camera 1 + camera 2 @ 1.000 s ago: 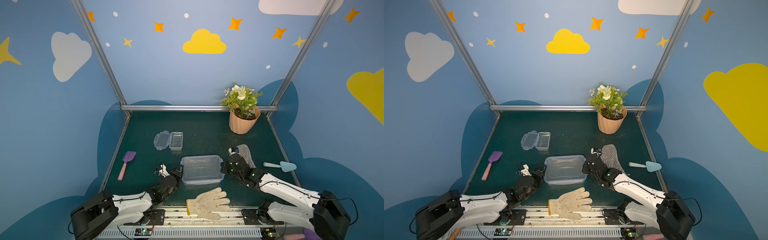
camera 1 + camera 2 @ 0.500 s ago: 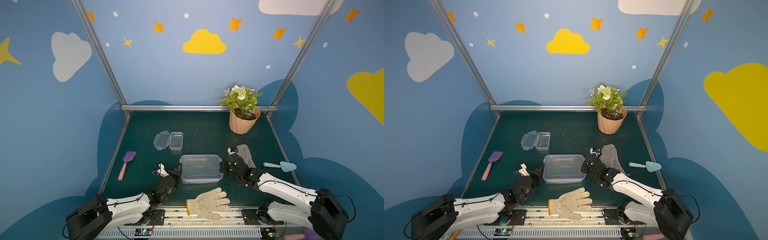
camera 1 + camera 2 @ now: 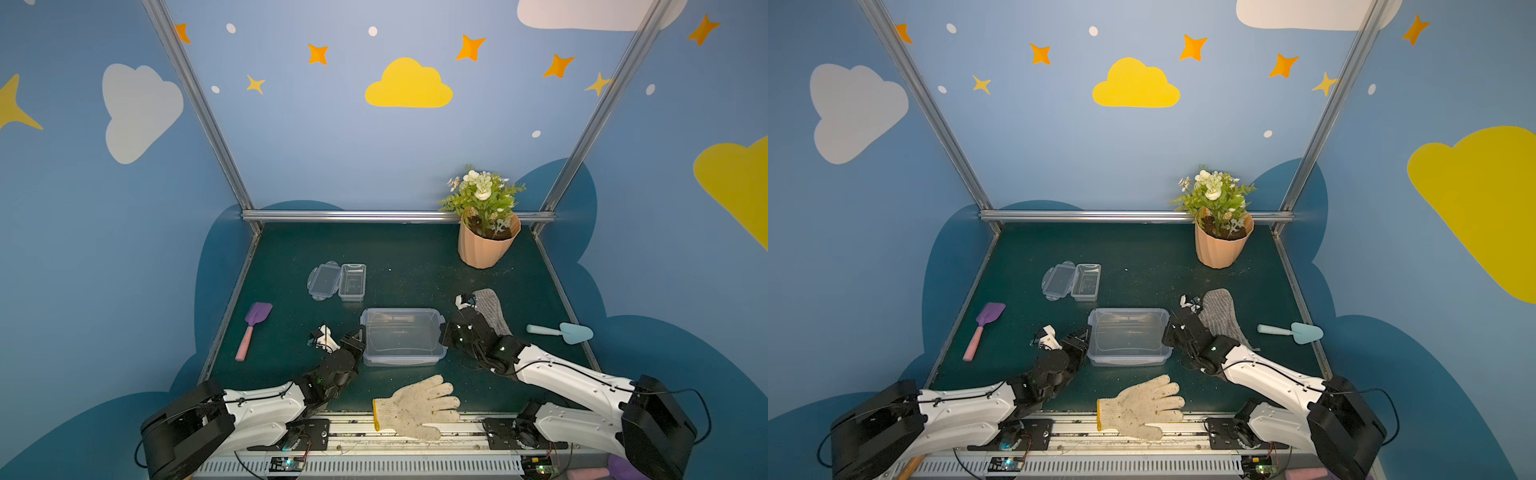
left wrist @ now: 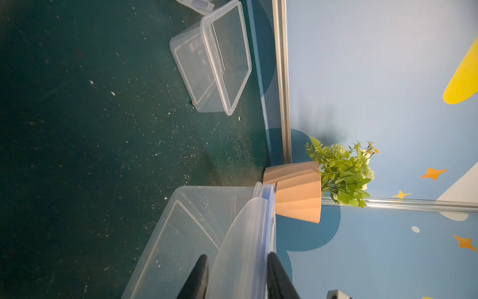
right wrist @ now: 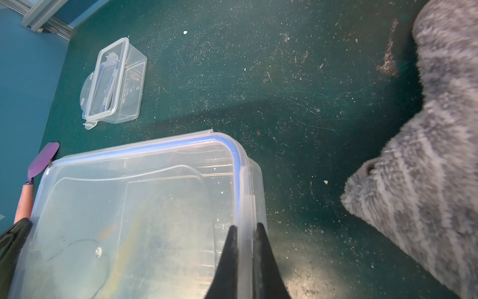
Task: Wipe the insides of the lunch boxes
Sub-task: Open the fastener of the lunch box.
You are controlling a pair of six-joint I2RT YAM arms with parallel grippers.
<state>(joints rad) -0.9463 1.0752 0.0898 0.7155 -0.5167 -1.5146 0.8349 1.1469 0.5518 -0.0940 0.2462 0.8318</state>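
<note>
The large lunch box [image 3: 401, 343] [image 3: 1127, 336] stands at centre front with its blue-rimmed lid on. My left gripper [image 3: 356, 336] [image 4: 236, 256] is at its left end, fingers part open round the lid's clip flap [image 4: 243, 233]. At the right end, my right gripper [image 3: 444, 332] [image 5: 246, 230] is shut on the lid's thin edge [image 5: 244, 186]. Farther back the small lunch box [image 3: 352, 281] [image 5: 129, 85] stands open, and its lid [image 3: 325, 281] lies beside it.
A peach flower pot [image 3: 488, 245] stands at the back right. A grey fuzzy cloth [image 3: 492, 311] lies right of my right gripper, with a teal trowel [image 3: 569, 332] beyond it. At left lies a purple shovel [image 3: 253, 328], and a white glove [image 3: 415, 405] is at the front edge.
My left gripper has edged in to the large box's left end and its jaws have narrowed. The right gripper keeps its hold, and the box has barely shifted.
</note>
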